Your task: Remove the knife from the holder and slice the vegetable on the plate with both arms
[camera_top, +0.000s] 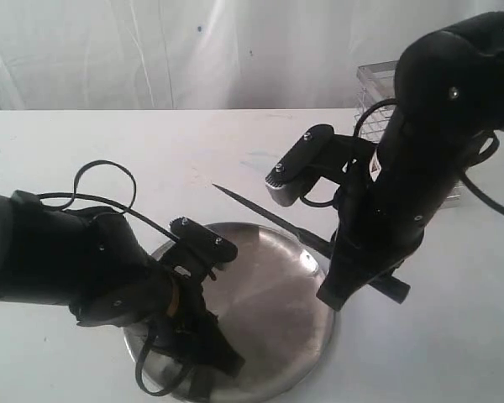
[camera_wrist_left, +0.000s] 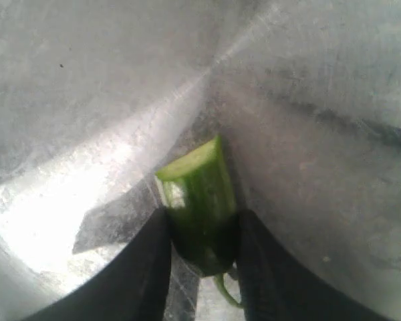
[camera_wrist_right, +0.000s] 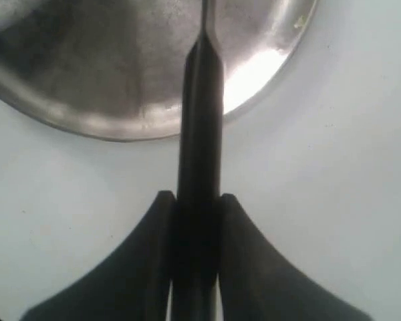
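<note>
Centrally, a white surface (camera_top: 109, 143) carries the plate (camera_top: 277, 285), round brushed steel with a low rim. The holder (camera_top: 376, 88), wire with a flat steel rim, stands at the far right, largely hidden behind the right arm (camera_top: 420, 159); its contents cannot be made out. The left arm (camera_top: 67, 260) lies across the plate's near left edge and blocks the exterior view of the vegetable.

Left claw (camera_wrist_left: 200, 267): both black fingers (camera_wrist_left: 140, 267) pressed against the vegetable (camera_wrist_left: 200, 207), a glossy green piece with a pale cut face, thin stem curling out between the fingers, resting on the plate.

Right claw (camera_wrist_right: 197, 227): closed tight on the black handle of the knife (camera_wrist_right: 200, 134), beside the plate's right edge. The narrow dark blade (camera_top: 260, 214) crosses above the rim, its point reaching out over the surface beyond the plate.
</note>
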`<act>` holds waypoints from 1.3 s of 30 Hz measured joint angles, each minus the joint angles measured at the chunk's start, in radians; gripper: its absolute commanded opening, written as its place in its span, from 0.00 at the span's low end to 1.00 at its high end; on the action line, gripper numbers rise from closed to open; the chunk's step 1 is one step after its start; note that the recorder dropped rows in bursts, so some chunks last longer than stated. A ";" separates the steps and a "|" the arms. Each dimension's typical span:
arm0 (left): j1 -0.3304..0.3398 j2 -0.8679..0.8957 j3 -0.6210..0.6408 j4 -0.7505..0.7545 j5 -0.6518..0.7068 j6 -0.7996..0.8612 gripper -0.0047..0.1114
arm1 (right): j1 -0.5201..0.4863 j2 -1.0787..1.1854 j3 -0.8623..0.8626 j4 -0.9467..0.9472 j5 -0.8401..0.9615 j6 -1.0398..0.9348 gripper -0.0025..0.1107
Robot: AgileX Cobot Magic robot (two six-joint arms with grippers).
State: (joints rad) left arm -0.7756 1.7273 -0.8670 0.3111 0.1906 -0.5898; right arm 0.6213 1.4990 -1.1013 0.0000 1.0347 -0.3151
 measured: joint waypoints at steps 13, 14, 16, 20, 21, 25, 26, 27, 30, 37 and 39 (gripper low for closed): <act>0.000 -0.020 0.000 -0.007 0.019 0.002 0.46 | 0.000 0.000 0.133 -0.024 -0.102 0.085 0.02; 0.000 -0.030 0.000 -0.007 0.028 0.002 0.47 | 0.000 0.000 0.135 -0.027 -0.103 0.087 0.02; 0.000 -0.055 0.000 -0.007 0.058 0.006 0.47 | 0.000 0.000 0.135 -0.029 -0.109 0.089 0.02; 0.000 -0.112 0.000 -0.007 0.122 0.015 0.47 | 0.000 0.000 0.135 -0.031 -0.111 0.091 0.02; 0.000 -0.127 0.000 -0.007 0.138 0.017 0.47 | 0.000 0.000 0.135 -0.031 -0.113 0.091 0.02; 0.000 -0.180 0.000 -0.007 0.186 0.019 0.47 | 0.000 -0.002 0.137 -0.031 -0.112 0.078 0.02; 0.000 -0.192 0.000 -0.007 0.195 0.020 0.47 | 0.000 -0.002 0.142 -0.029 -0.112 0.067 0.02; 0.000 -0.208 0.000 -0.007 0.211 0.020 0.47 | 0.000 -0.002 0.146 -0.022 -0.112 0.056 0.02; 0.000 -0.259 0.000 -0.007 0.245 0.022 0.47 | 0.000 -0.002 0.162 0.000 -0.098 0.018 0.02; 0.000 -0.373 0.000 0.031 0.272 0.022 0.47 | 0.069 -0.002 0.169 0.041 -0.093 -0.047 0.02; 0.000 -0.397 0.000 0.052 0.272 0.011 0.47 | 0.100 -0.002 0.169 0.048 -0.099 -0.058 0.02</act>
State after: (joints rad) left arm -0.7756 1.3300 -0.8670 0.3627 0.4631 -0.5789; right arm 0.7209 1.4972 -0.9326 0.0478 0.9353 -0.3728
